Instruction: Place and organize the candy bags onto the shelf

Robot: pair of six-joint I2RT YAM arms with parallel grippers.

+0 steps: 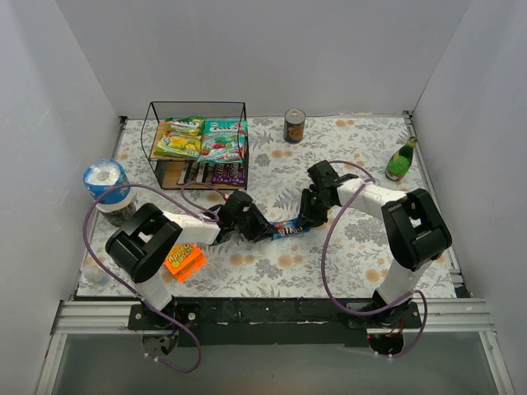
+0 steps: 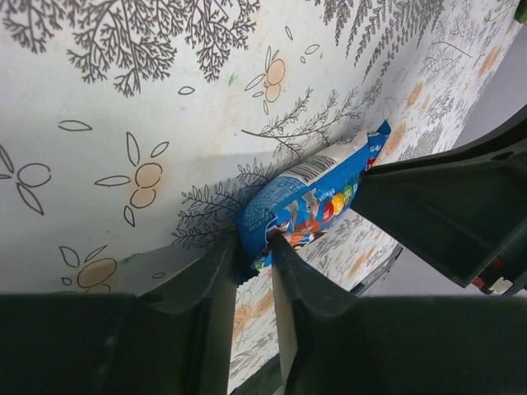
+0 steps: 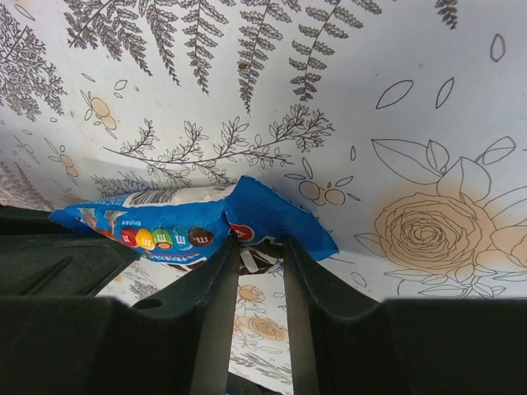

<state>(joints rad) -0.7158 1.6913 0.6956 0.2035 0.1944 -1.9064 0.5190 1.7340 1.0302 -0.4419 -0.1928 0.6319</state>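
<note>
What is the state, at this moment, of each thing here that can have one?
blue glossy candy packet: pinched at both ends
left gripper: shut on its one end
right gripper: shut on its other end
yellow-green glossy bag: flat on top board of black wire shelf
teal bag with red print: flat beside it
small dark can: upright

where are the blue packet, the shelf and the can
blue packet (image 2: 309, 202): left wrist view, its printed middle
shelf (image 1: 169, 174): top view, bare lower board
can (image 1: 295, 128): top view, its side
</note>
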